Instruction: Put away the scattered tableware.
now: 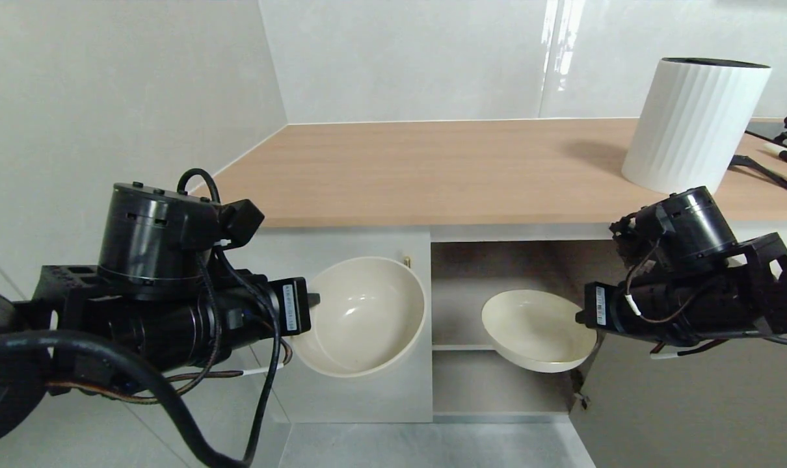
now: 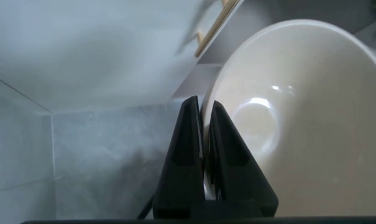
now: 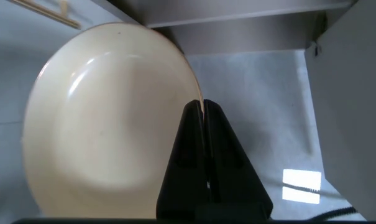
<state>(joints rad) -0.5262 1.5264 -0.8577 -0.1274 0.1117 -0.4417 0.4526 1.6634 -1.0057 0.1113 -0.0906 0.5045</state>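
Your left gripper (image 2: 205, 124) clamps the rim of the left bowl (image 1: 361, 318), your right gripper (image 3: 203, 121) that of the right bowl (image 1: 530, 325), both before the open cabinet (image 1: 491, 383) (neither shelved yet), so stowing remains.

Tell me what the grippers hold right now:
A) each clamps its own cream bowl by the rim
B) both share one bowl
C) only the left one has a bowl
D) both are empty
A: the left gripper is shut on the rim of the left bowl, and the right gripper is shut on the rim of the right bowl.
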